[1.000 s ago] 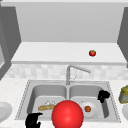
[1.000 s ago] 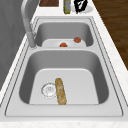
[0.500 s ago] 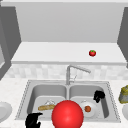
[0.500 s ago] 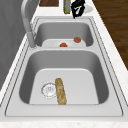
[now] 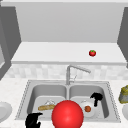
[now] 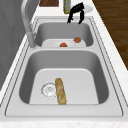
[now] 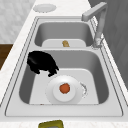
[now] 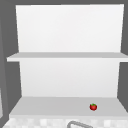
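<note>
My right hand (image 5: 96, 97) hovers over the right basin, fingers hanging down, relaxed and holding nothing. It hangs above the basin's front side (image 7: 41, 62), just beside a white plate (image 7: 53, 96) that carries a small orange-red fruit (image 7: 64, 88). From the left it appears over the far basin (image 6: 76, 12). A second small red piece (image 6: 77, 39) lies near that plate. My left hand (image 5: 33, 120) floats at the sink's front left edge, holding nothing. A bread loaf (image 6: 60, 91) lies in the left basin by the drain (image 6: 48, 89).
A large red ball (image 5: 67, 115) sits low at the front centre. The faucet (image 5: 72, 71) stands behind the divider. A tomato (image 8: 93, 107) rests on the shelf. An olive object (image 5: 124, 94) is on the right counter, and a plate (image 5: 3, 111) on the left counter.
The right hand has come down a little toward the right basin. Everything else is as before.
</note>
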Robot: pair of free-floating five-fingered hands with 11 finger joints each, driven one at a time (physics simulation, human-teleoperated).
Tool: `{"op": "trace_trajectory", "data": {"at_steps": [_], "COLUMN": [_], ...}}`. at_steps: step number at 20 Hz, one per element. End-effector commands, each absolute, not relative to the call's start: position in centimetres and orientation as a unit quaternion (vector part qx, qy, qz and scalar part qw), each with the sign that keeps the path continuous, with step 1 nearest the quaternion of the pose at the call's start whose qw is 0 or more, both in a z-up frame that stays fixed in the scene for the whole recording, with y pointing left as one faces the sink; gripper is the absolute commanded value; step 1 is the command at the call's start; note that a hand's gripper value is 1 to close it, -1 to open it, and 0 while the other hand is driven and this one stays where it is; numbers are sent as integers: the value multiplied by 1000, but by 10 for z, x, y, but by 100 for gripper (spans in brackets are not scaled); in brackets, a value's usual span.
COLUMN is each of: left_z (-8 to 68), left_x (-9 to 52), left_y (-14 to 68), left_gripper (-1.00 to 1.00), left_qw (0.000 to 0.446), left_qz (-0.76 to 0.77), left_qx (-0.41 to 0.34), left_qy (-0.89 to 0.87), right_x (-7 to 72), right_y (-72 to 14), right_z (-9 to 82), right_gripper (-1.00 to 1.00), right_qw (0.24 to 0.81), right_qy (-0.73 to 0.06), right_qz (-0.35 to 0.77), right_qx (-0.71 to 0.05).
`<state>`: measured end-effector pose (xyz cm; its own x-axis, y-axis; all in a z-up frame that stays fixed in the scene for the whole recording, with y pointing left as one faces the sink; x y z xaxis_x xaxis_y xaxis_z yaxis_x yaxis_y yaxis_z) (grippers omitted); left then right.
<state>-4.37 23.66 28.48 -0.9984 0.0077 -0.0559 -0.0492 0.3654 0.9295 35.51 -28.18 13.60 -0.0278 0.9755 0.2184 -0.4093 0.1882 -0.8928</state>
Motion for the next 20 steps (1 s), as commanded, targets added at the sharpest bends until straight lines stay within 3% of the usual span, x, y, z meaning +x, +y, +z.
{"op": "trace_trajectory", "data": {"at_steps": [1, 13, 20], "left_z": [285, 285, 285], "left_x": [-44, -44, -44], "left_y": [237, 237, 237], "left_gripper": [0, 0, 0], "left_qw": [25, 25, 25], "left_qz": [563, 563, 563], "left_qx": [-13, -13, -13], "left_qy": [826, 826, 826], "right_x": [355, 377, 384], "right_y": [-275, -207, -213], "right_z": [133, 85, 66], "right_gripper": [-100, -100, -100], "right_qw": [624, 619, 631], "right_qy": [-450, -376, -349], "right_qz": [560, 596, 613], "right_qx": [-306, -346, -323]}}
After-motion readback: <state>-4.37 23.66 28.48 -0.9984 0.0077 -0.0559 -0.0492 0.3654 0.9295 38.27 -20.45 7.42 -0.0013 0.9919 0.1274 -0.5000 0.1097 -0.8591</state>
